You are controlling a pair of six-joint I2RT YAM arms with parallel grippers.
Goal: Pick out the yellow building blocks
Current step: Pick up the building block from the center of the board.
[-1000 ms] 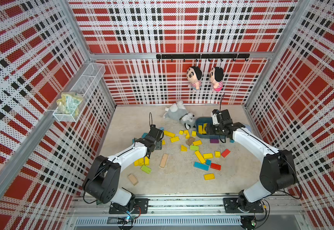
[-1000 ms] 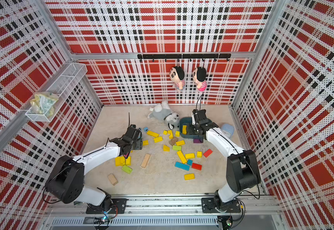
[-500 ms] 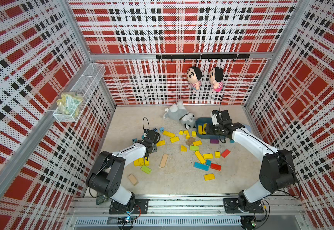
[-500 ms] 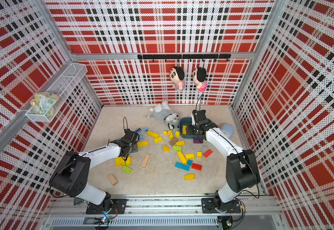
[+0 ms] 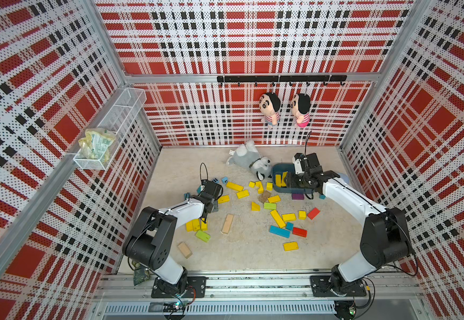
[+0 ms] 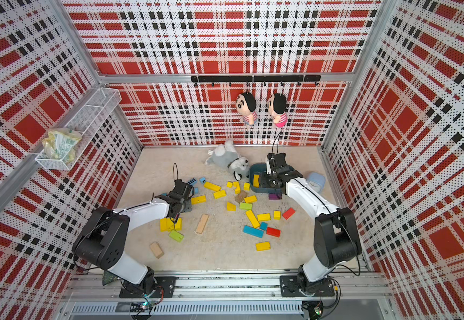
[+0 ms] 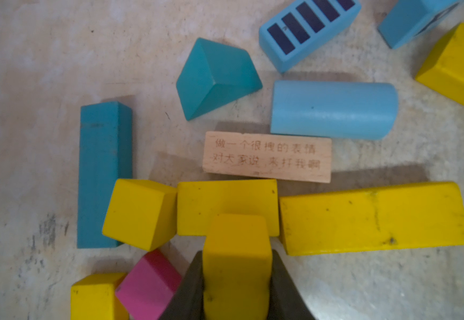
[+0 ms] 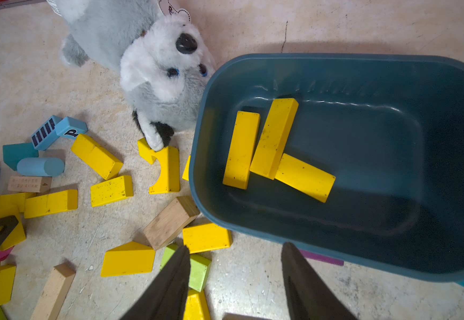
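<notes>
- In both top views, yellow building blocks (image 5: 277, 218) (image 6: 252, 218) lie scattered on the floor (image 5: 186, 171) among other colours. A plush dog (image 5: 249, 162) lies beside the teal bin (image 5: 278, 167).
- Left wrist: the left gripper (image 7: 236, 252) is clamped on one yellow brick (image 7: 236, 277), with more yellow blocks and a pink cube (image 7: 149, 279) crowding it.
- Right wrist: the right gripper (image 8: 235, 246) is parted and empty by the bin's rim. Three yellow bars (image 8: 273, 138) lie inside.

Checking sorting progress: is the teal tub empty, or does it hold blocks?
Not empty. The teal tub holds three yellow bars on its floor, one resting across another; the rest is bare.
</notes>
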